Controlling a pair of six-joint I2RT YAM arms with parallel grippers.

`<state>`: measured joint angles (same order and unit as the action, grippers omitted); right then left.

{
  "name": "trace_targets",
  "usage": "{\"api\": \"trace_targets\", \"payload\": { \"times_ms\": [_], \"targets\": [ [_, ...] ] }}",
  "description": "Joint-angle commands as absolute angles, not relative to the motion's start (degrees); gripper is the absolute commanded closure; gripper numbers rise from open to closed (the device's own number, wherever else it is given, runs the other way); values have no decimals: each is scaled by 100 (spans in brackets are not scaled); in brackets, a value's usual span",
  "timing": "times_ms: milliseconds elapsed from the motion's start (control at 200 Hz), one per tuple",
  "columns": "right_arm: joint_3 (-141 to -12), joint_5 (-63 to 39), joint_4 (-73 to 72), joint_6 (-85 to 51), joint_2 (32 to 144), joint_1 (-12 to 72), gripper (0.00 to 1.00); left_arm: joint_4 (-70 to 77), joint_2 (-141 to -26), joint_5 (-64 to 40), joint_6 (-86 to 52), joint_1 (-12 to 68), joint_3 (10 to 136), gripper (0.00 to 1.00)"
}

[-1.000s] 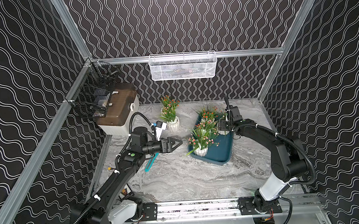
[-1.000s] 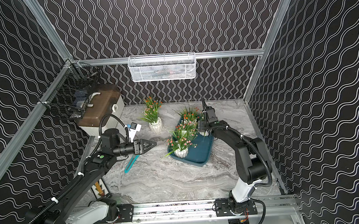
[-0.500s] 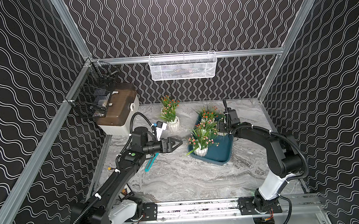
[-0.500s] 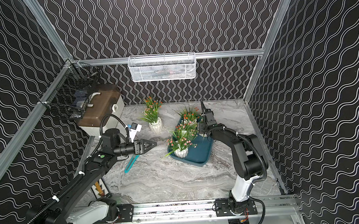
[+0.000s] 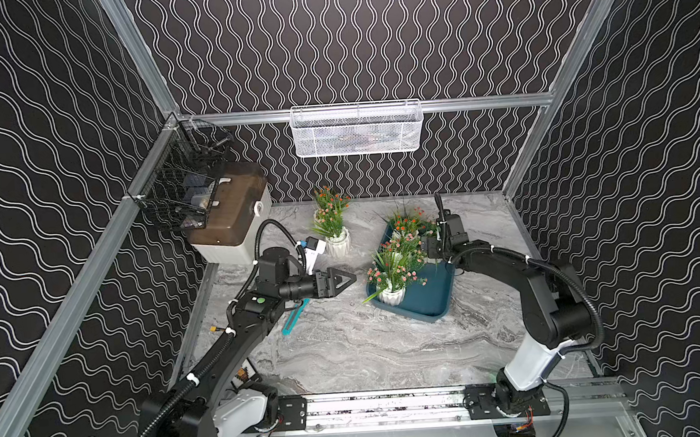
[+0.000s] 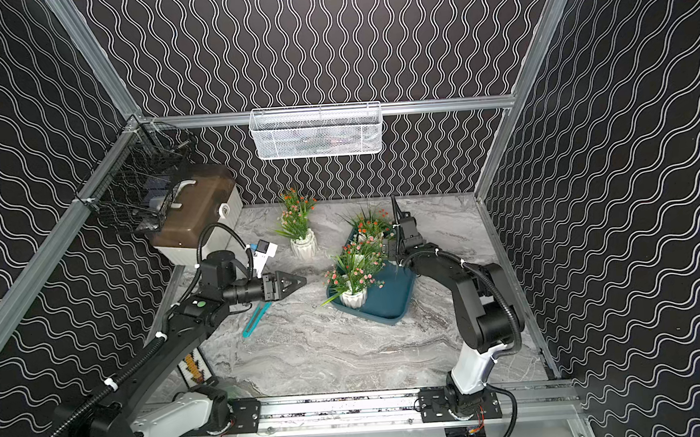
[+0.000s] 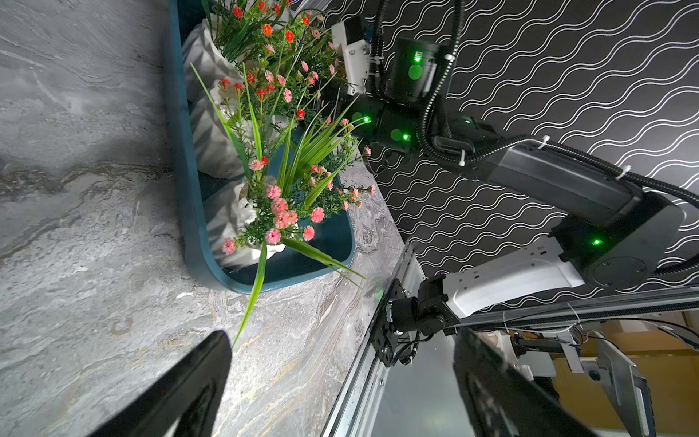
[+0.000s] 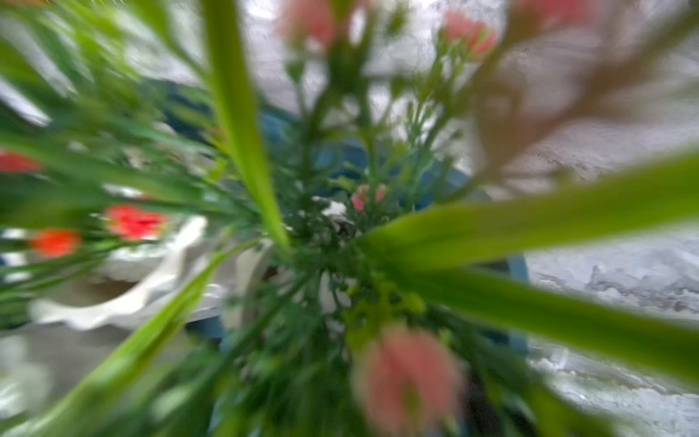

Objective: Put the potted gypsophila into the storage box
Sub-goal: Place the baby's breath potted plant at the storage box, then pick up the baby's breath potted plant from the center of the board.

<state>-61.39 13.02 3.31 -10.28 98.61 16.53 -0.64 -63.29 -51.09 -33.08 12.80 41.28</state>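
The dark-teal storage box [image 5: 433, 295] [image 6: 391, 299] [image 7: 188, 189] lies right of centre. A potted gypsophila in a white ribbed pot [image 5: 391, 296] [image 6: 353, 298] [image 7: 236, 227] stands in its near corner. More pots [image 7: 212, 140] crowd the far half. Two potted gypsophila [image 5: 338, 245] [image 6: 304, 247] stand on the table left of the box. My left gripper [image 5: 347, 279] [image 6: 298, 282] [image 7: 340, 335] hovers open and empty between those pots and the box. My right gripper [image 5: 428, 246] [image 6: 387, 248] reaches into the foliage over the box, its fingers hidden. Blurred leaves and a white pot rim [image 8: 125, 299] fill the right wrist view.
A white box with a brown lid [image 5: 231, 218] sits at the back left under a black wire basket [image 5: 180, 188]. A white mesh basket [image 5: 357, 129] hangs on the back wall. A teal tool [image 5: 292, 321] lies under my left arm. A metal rail [image 5: 393, 404] runs along the front edge.
My right arm has shifted a little left, bringing its gripper deeper into the plants over the box. My left arm has stayed still.
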Motion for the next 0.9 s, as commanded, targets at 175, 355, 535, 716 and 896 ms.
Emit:
{"api": "trace_targets", "payload": {
  "times_ms": [175,355,535,716,896],
  "targets": [
    [-5998,1196,735,-1203,8925,1676,0,-52,-6301,-5096,-3261,1268,4166,5],
    [-5819,1090,971,-1279,8067,1696,0,-48,-6285,-5133,-3262,1270,4176,5],
    [-5853,728,1380,-1284,7355,1709,4,-60,-6250,-5166,-3252,1262,4176,5],
    [-5969,-237,1468,-1081,6919,1817,6,-96,-6231,-5130,-3243,1226,4164,5],
    [-6589,-658,1847,-656,7297,2663,6,-63,-6218,-5151,-3330,1004,4079,5]
  ]
}}
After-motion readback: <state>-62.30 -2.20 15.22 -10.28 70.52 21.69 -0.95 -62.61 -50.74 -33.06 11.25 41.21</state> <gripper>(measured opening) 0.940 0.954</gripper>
